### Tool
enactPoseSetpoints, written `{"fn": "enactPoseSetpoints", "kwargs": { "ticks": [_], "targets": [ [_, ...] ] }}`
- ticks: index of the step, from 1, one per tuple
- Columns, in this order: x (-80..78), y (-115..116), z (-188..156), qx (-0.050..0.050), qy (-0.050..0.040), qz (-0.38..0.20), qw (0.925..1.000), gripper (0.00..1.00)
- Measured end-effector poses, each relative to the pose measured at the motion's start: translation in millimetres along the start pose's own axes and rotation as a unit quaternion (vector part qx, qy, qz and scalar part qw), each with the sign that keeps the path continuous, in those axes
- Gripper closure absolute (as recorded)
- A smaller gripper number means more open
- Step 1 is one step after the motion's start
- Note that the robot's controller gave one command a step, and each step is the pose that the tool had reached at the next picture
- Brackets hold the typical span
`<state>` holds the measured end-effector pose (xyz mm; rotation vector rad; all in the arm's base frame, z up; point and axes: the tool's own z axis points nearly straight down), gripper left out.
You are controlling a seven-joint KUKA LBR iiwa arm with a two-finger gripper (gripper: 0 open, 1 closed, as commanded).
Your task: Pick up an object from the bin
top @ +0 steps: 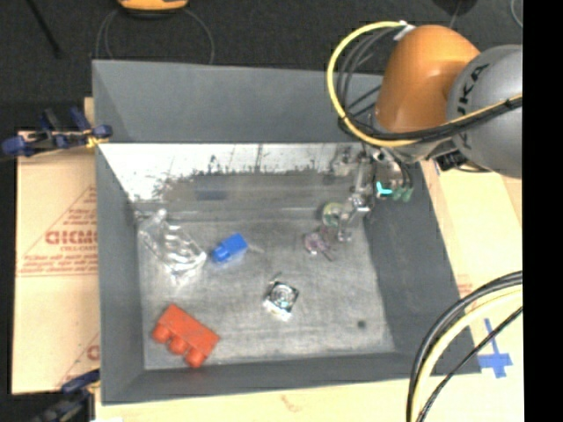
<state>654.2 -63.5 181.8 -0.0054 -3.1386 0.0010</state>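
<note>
Jaws: spread or pressed, cannot tell | far-right of bin (413, 236) | near small purplish piece (318, 243), shape unclear

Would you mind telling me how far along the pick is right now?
Done: the hand is down in the bin, near its back right corner. In hand: it sits beside a small purplish thing; a grip on it cannot be made out. Left: grasping and lifting out. The red block, blue piece, clear plastic and metal piece lie apart on the floor.

Red toy brick (185, 334) front left, blue block (230, 250) mid-left, clear plastic piece (171, 243) beside it, shiny small object (281, 298) centre
</note>
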Motion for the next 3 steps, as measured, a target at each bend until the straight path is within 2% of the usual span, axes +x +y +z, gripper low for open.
{"fn": "enactPoseSetpoints", "kwargs": {
  "ticks": [1, 2, 3],
  "targets": [
    [0.7, -16, 103, 0.002, -0.0043, -0.204, 0.9789, 0.0],
    [-0.3, -16, 101, 0.002, -0.0059, -0.203, 0.9791, 1.0],
    [5.0, 19, -58, 0.001, -0.0084, -0.166, 0.9861, 1.0]
  ]
}}
